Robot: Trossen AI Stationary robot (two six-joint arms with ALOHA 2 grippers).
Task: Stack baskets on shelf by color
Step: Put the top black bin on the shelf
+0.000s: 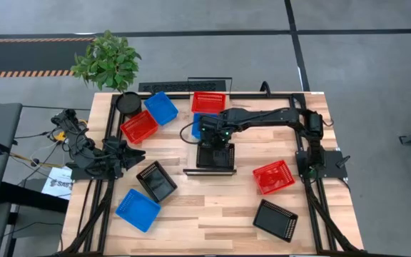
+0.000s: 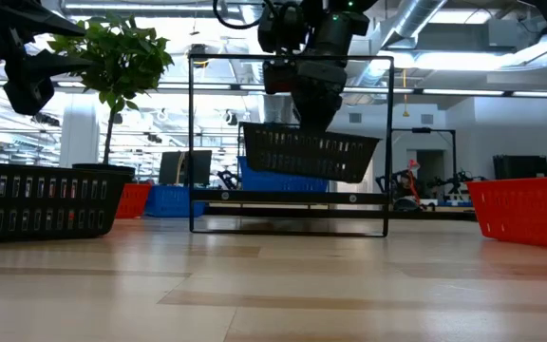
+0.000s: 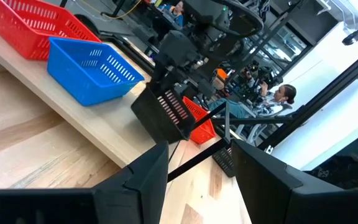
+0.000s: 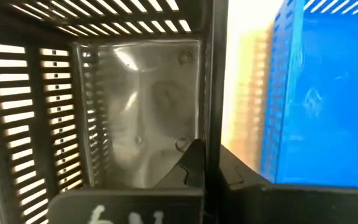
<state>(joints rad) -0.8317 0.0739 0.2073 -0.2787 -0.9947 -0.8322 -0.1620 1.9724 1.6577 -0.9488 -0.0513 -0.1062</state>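
Black basket [image 4: 104, 106] in right claw [image 4: 207, 168], beside blue basket [image 4: 319, 93].

Non-task items: leafy green plant [image 1: 108, 59] off the far-left corner of the wood-plank surface [image 1: 212, 207], round black pot [image 1: 128, 101] just inside that corner. Black keyboard [image 1: 185, 86] along the far edge. Grey floor, hazard-striped strip [image 1: 23, 73] left. Seated person [image 3: 283, 96] in the room behind.
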